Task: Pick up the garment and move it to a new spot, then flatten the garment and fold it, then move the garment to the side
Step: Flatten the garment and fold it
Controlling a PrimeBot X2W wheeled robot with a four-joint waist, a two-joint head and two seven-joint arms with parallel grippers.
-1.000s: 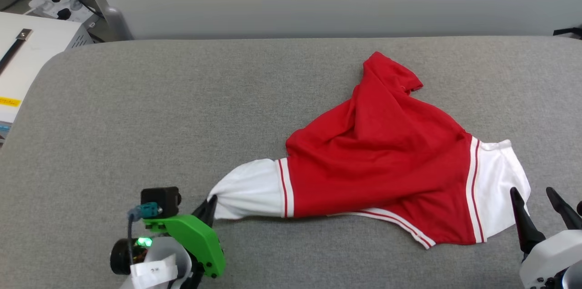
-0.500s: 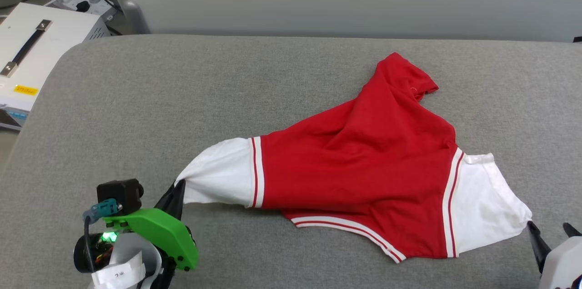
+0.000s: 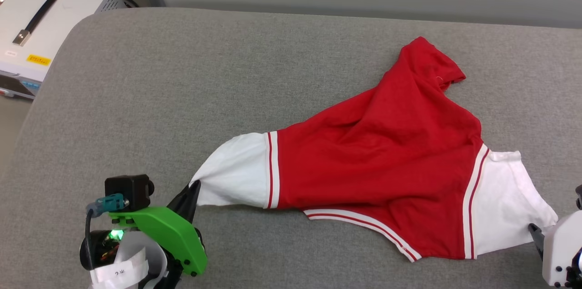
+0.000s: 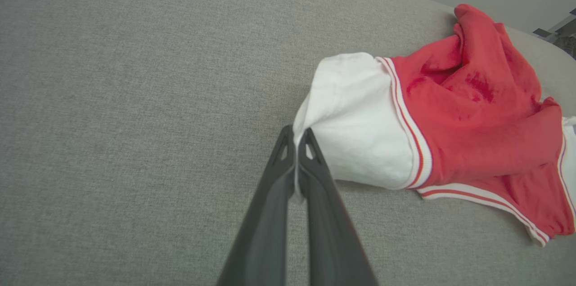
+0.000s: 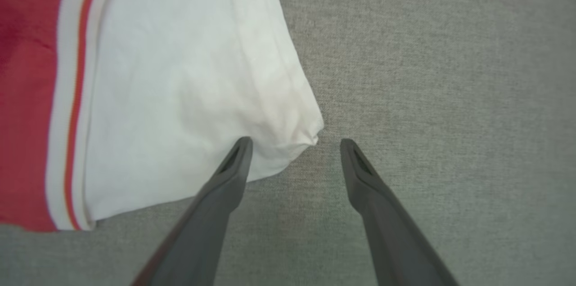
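Garment [image 3: 377, 157], left gripper [image 3: 194, 186] jaws pinching white sleeve [image 3: 236, 171], yellow label [image 3: 38, 59] seemingly illegible

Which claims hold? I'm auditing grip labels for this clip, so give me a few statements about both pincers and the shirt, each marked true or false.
1. The left pincer is shut on a white sleeve of the garment. True.
2. The right pincer is shut on the other sleeve. False: its jaws stand open, straddling that sleeve's corner.
3. The garment lies on a grey padded surface. True.
4. The number 23 faces up. False: the upward side is plain red with striped trim.
5. The garment is folded into a neat rectangle. False: it lies spread and wrinkled, with one sleeve out to each side.
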